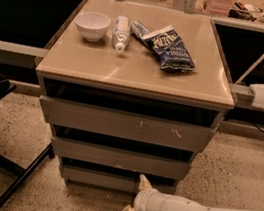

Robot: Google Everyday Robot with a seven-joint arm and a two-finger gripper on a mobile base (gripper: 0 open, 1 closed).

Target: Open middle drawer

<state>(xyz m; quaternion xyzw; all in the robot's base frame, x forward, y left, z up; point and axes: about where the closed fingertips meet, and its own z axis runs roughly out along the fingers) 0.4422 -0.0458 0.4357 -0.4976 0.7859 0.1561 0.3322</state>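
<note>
View from my console: middle drawer matt grey, smooth-faced; cabinet top tan, softly sheened; chip bag glossy, crinkled. My gripper, pale matt plastic, fingers spread, sits below the middle drawer.

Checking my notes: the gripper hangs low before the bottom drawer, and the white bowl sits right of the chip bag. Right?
No: the camera view shows the white bowl left of the chip bag. The gripper does hang low before the bottom drawer.
</note>
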